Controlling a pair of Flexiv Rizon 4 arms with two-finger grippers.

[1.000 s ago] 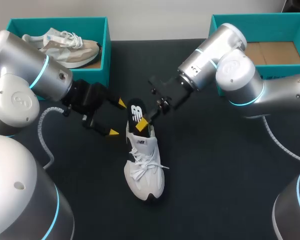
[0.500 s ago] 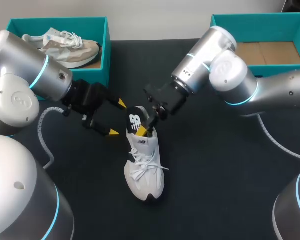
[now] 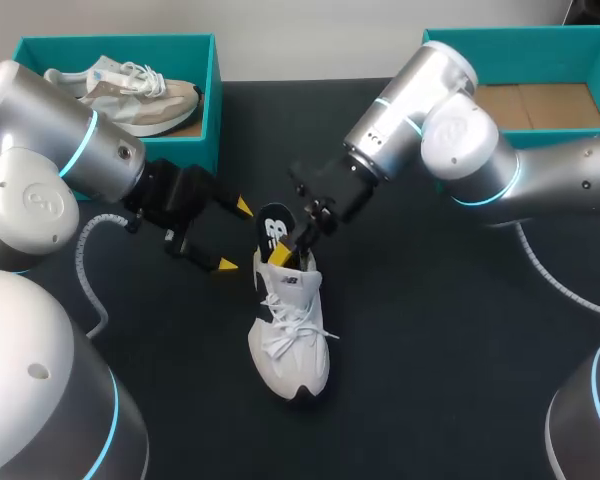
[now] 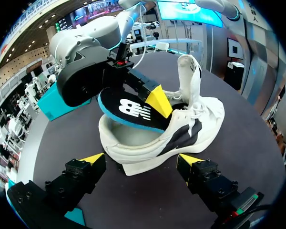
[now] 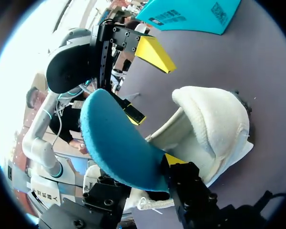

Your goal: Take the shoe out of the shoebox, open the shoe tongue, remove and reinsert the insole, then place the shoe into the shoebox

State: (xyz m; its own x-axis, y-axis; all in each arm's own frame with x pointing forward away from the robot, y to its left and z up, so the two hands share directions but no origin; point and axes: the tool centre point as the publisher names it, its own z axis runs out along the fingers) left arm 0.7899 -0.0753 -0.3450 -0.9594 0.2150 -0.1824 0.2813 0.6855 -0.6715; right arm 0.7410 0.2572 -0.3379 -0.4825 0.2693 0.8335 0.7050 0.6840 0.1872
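A white shoe stands upright mid-table, toe toward the near edge. Its black insole with a teal underside pokes front-first into the shoe's opening, heel end sticking up and out. My right gripper is at the shoe's collar. The insole stands between its parted fingers and leans on one yellow tip, so the gripper is open. My left gripper hangs wide open just left of the shoe's heel, holding nothing.
A teal shoebox at the back left holds a tan shoe. Another teal box at the back right shows only its cardboard floor. My right arm crosses in front of that box.
My right gripper has come down toward the shoe and pushed the insole further into the opening, then its fingers parted. The left arm has not moved.
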